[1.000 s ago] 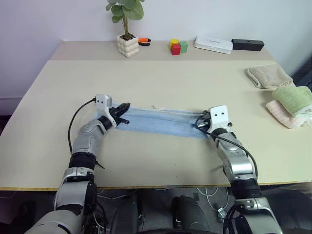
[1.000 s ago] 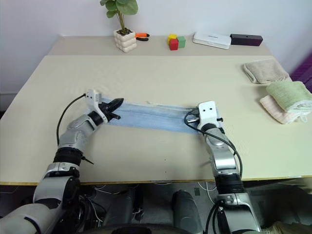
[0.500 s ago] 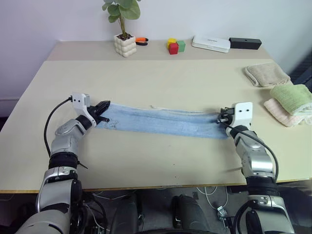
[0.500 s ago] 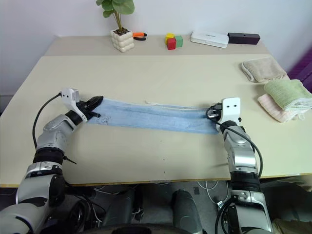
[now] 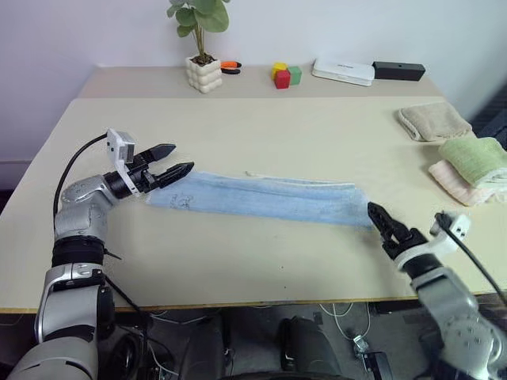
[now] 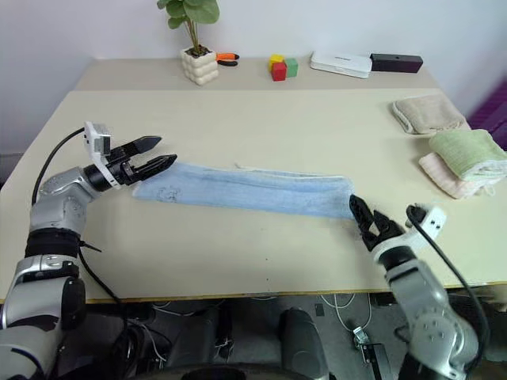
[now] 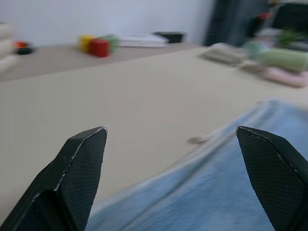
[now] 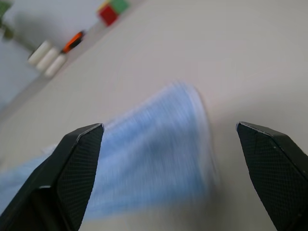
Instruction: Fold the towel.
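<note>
Moved: both grippers are now parting, released, off the light blue terry towel [image 5: 261,199] ends.
Axis: towel is lying crosswise, between left gripper [image 5: 173,161] and right gripper [image 5: 379,222].

You have the towel [image 5: 261,199] mid-table [image 5: 238,261]; behind it the plant [image 5: 204,47] and blocks [image 5: 286,75]; right of it, three folded towels [image 5: 463,154].

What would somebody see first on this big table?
A long light blue towel lies stretched out flat across the middle of the table. A robot gripper sits at each end, the left gripper and the right gripper, both with black fingers open. Three folded towels sit together at the right edge.
</note>
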`<action>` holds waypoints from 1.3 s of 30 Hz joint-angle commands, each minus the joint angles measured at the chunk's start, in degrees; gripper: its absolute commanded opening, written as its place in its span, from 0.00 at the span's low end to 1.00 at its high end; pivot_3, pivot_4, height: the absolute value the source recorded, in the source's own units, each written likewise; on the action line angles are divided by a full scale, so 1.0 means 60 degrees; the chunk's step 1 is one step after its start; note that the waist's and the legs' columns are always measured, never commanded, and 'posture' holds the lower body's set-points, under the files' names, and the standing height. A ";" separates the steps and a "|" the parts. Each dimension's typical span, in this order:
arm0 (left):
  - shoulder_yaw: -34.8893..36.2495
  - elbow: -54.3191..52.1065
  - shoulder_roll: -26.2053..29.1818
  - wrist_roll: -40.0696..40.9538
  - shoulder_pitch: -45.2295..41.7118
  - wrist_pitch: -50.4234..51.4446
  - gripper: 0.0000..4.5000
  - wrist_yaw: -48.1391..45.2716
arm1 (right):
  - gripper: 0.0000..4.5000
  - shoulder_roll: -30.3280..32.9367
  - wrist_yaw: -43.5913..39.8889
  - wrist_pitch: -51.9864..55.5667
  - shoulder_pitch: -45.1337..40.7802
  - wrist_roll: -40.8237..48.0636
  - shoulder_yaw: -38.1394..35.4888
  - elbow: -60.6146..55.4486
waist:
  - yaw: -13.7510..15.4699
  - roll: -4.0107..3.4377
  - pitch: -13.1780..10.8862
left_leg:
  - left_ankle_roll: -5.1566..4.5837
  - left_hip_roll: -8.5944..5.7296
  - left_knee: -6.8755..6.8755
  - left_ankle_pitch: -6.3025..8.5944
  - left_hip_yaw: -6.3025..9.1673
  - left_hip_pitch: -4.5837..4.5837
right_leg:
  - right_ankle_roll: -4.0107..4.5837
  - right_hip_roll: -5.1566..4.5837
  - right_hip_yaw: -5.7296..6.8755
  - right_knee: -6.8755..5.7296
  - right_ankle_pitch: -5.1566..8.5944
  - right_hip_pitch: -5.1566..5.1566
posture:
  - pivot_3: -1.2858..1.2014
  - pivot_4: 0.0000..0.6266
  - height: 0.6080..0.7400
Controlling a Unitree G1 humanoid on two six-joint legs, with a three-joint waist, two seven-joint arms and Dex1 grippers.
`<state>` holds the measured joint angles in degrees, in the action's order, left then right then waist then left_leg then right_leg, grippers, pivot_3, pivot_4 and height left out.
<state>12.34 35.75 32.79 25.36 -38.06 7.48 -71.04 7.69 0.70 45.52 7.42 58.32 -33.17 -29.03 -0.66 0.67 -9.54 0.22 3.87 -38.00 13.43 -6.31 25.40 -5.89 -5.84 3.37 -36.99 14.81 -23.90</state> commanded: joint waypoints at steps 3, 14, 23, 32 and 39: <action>-0.0256 -0.0179 0.0482 0.0131 -0.0167 0.0222 0.99 -0.1373 | 1.00 -0.0697 0.1255 -0.0311 0.0774 0.0666 0.0482 -0.1311 | 0.0032 0.0001 0.0000 | 0.0000 0.0003 0.0005 0.0000 0.0013 -0.0001 | 0.0008 0.0006 0.0003 -0.0003 0.0005 -0.0004 | 0.52 0.24 0.96; -0.0625 -0.1208 0.0975 0.0420 0.0119 0.1221 0.99 -0.3272 | 1.00 -0.0758 0.2496 -0.0422 0.0670 0.0853 0.1164 -0.0616 | 0.0222 -0.0002 -0.0001 | 0.0004 0.0007 0.0013 -0.0002 0.0064 0.0012 | 0.0057 0.0019 0.0038 -0.0012 0.0040 0.0007 | 0.52 0.24 0.96; -0.0419 -0.1723 0.0880 0.0539 0.0546 0.1212 1.00 -0.2781 | 0.95 -0.0812 0.2927 -0.0966 -0.0727 0.0988 0.1190 0.1015 | 0.0038 0.0040 0.0024 | 0.0003 0.0010 -0.0010 -0.0003 0.0071 -0.0014 | 0.0084 0.0018 0.0032 0.0001 0.0051 0.0044 | 0.52 0.24 0.96; -0.0252 -0.2184 0.1045 0.0720 0.0958 0.1287 1.00 -0.2418 | 0.04 -0.0531 0.2860 -0.1388 -0.2138 0.0646 0.1180 0.2560 | -0.0088 0.0047 0.0029 | 0.0003 0.0011 -0.0003 -0.0002 0.0066 -0.0015 | 0.0056 0.0018 0.0027 0.0000 0.0036 0.0039 | 0.52 0.24 0.96; -0.0121 -0.2310 0.1033 0.0725 0.1147 0.1185 1.00 -0.2158 | 0.02 0.1375 0.1712 -0.1130 -0.2761 -0.0563 0.1484 0.3236 | 0.0005 0.0039 0.0023 | 0.0003 -0.0002 -0.0007 -0.0002 0.0060 -0.0013 | 0.0079 0.0002 0.0027 0.0005 0.0049 0.0043 | 0.52 0.24 0.96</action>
<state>10.05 23.85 38.34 28.26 -31.18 14.89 -84.30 13.06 13.33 38.65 -8.12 57.64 -23.37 -10.52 -0.63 0.90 -9.40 0.22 3.82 -38.05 13.43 -5.96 25.34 -5.40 -5.88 3.52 -36.95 15.11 -23.65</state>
